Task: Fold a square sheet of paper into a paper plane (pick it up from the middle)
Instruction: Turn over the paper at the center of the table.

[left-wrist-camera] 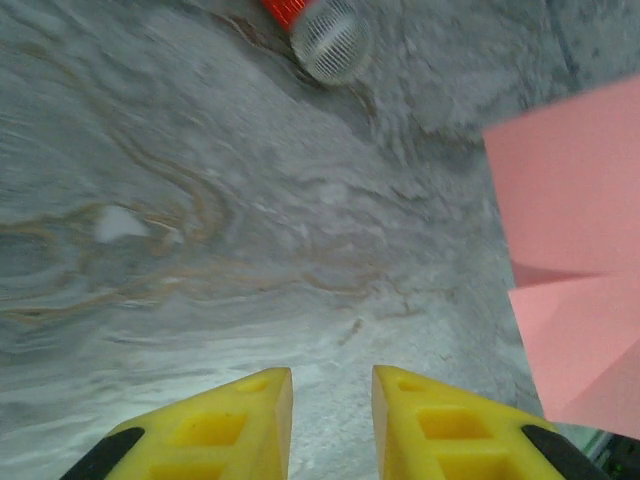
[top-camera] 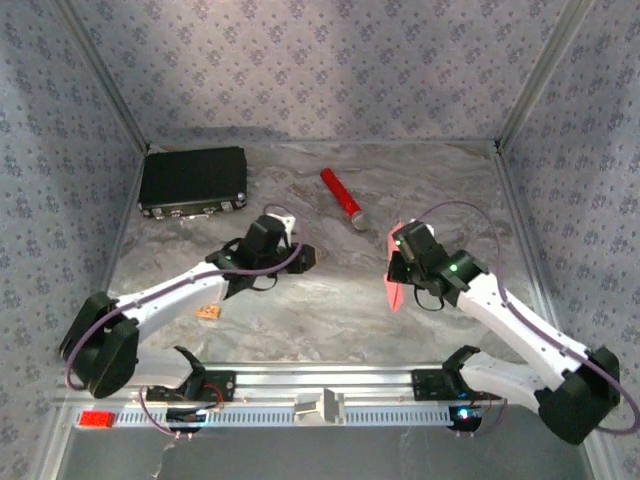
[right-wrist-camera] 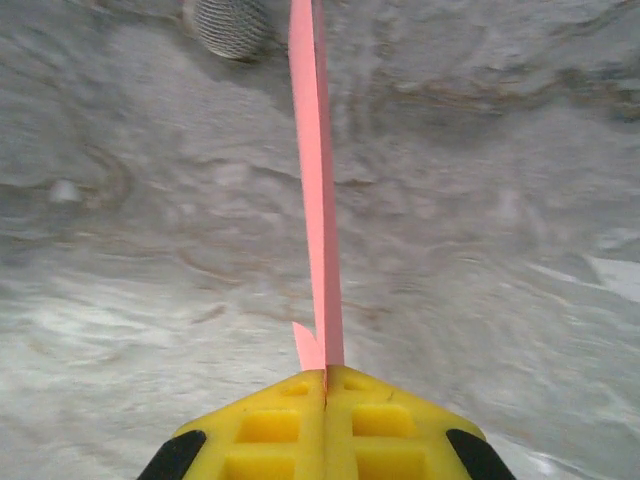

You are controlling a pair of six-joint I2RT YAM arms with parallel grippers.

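Note:
The square sheet of paper (right-wrist-camera: 318, 200) is pink and folded flat. It stands on edge above the table, and my right gripper (right-wrist-camera: 326, 372) is shut on its middle. From above, the paper (top-camera: 395, 292) sticks out on both sides of the right gripper (top-camera: 398, 265), right of centre. The left wrist view shows its creased flaps (left-wrist-camera: 575, 270) at the right. Whether it has a paper plane's dart shape I cannot tell. My left gripper (left-wrist-camera: 332, 385) is open with bare table between its fingers. It sits left of the paper (top-camera: 305, 258) and apart from it.
A red cylinder (top-camera: 341, 196) with a grey mesh tip (left-wrist-camera: 330, 40) lies behind the grippers at mid table. A black case (top-camera: 193, 180) sits at the back left corner. A small tan block (top-camera: 208, 313) lies by the left arm. Patterned walls enclose the marbled table (top-camera: 330, 320).

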